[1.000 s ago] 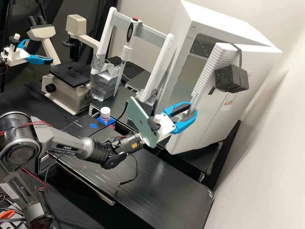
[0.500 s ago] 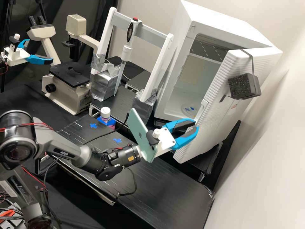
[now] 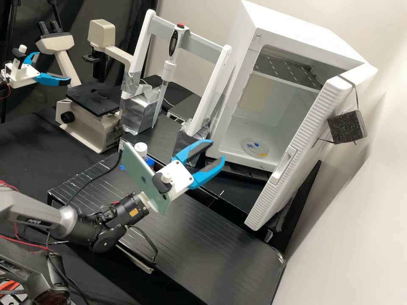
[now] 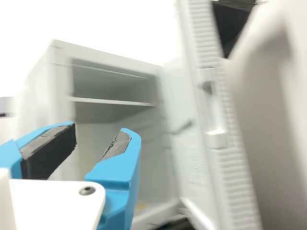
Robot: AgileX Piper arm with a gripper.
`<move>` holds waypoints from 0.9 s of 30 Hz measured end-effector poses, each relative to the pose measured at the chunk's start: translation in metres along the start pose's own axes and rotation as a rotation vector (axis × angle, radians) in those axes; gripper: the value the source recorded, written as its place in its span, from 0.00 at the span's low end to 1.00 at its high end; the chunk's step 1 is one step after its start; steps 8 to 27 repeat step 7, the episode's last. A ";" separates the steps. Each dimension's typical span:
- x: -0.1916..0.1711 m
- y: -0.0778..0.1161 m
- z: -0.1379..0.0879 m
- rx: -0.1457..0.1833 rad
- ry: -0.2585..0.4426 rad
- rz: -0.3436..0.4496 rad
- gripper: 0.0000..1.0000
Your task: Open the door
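From where I stand, the white cabinet, a boxy fridge-like thing (image 3: 296, 36), has its door swung well out; that door, a thick white slab with ribbed edging (image 3: 292, 144), slants out from the cabinet's side, and I can see straight into the white interior; set into the door's edge is a long, pale recessed handle (image 3: 283, 166), and a black, rough-textured foam block (image 3: 347, 127) hangs on the door's outer face by a dark strap.

The white gripper with two bright blue fingers (image 3: 217, 150) is in front of the cabinet's opening, clear of the door; its fingertips stand apart, with a gap between them, and in the wrist view too the dark inner pads (image 4: 50, 152) are separated, the open interior and its shelf (image 4: 112, 101) beyond them; the dark grey arm (image 3: 101, 224) reaches the gripper from over the low, glossy black platform (image 3: 216, 241), with a pale green phone (image 3: 137, 176) mounted just behind the fingers.

Inside the cabinet, a round clear dish with blue and yellow marks (image 3: 255, 148) lies on the floor; beside the cabinet stands a white frame with a grey crossbar (image 3: 205, 42), an upright white pipette with a red button (image 3: 174, 46) held at it; farther along sits a beige microscope with a black stage (image 3: 111, 134); a small white-capped bottle (image 3: 140, 148) is partly hidden behind the phone.
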 end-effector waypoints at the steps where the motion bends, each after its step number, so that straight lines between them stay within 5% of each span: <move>1: -0.002 -0.004 -0.002 0.016 0.013 -0.022 1.00; 7: -0.014 -0.026 -0.010 0.080 0.056 -0.145 1.00; 27: -0.014 -0.026 -0.010 0.080 0.056 -0.145 1.00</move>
